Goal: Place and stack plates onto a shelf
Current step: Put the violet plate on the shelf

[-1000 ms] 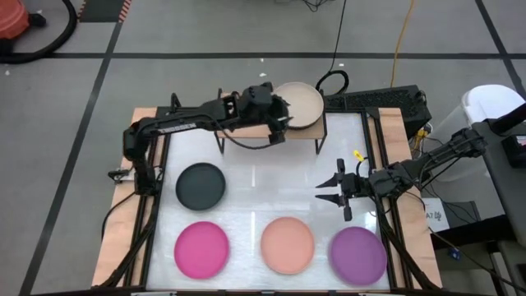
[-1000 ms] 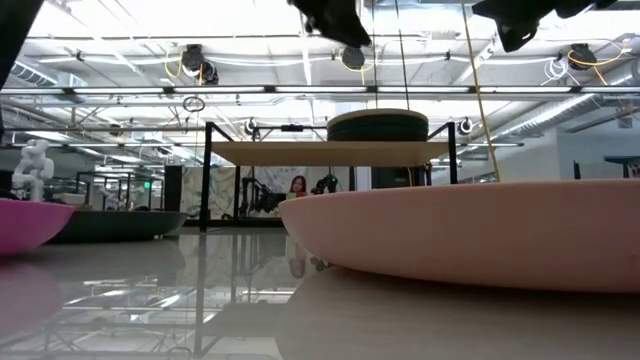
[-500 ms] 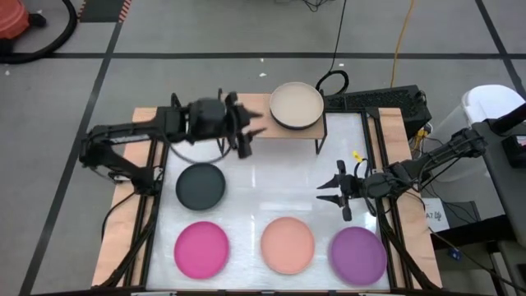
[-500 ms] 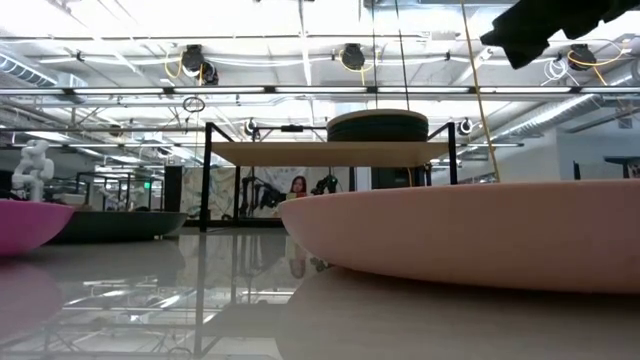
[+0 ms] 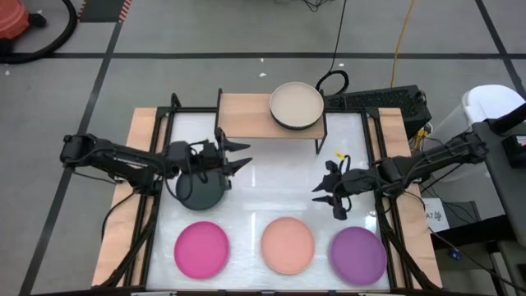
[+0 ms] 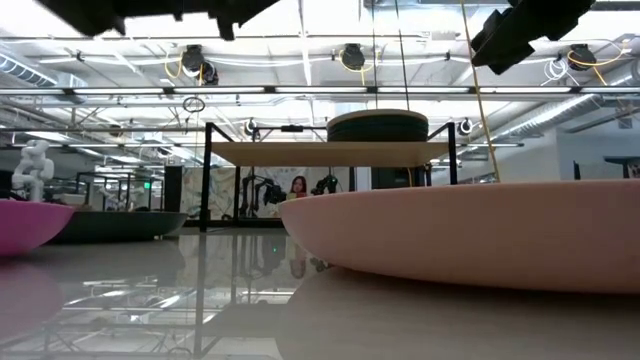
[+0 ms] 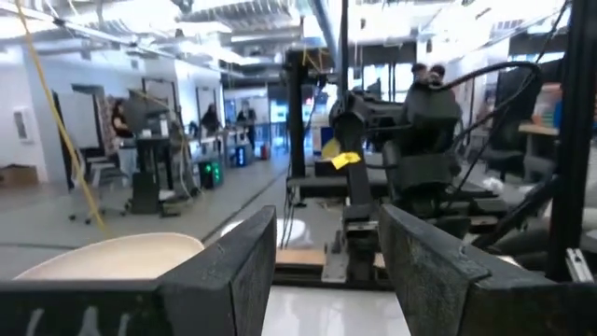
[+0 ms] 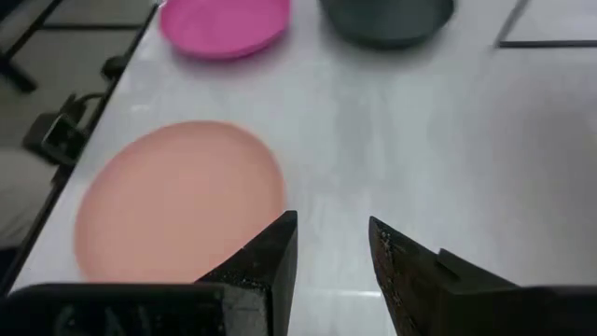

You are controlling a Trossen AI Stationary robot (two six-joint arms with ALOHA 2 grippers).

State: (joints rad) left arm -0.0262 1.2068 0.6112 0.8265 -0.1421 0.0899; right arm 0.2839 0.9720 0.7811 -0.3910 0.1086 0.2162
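Observation:
The shelf (image 5: 255, 117) stands at the table's far edge, with a stack topped by a beige plate (image 5: 297, 105) on its right half; the low view shows that stack (image 6: 377, 125) on the board (image 6: 300, 153). The charcoal plate (image 5: 200, 189), magenta plate (image 5: 201, 249), peach plate (image 5: 288, 245) and purple plate (image 5: 358, 253) lie flat on the table. My left gripper (image 5: 244, 155) hovers open over the charcoal plate's far right rim, fingers pointing right. My right gripper (image 5: 319, 188) hovers open above the table, beyond the peach plate (image 8: 177, 201).
Bare white tabletop (image 5: 279, 177) lies between the two grippers and in front of the shelf. The shelf's left half holds nothing. Wooden strips and black rails (image 5: 148, 205) run along the table's left and right sides. People show in the room beyond.
My left gripper has drawn back from the beige stack on the shelf, swinging toward the table's left and near edge, and now hangs over the charcoal plate. My right gripper has lowered slightly. No plate has moved.

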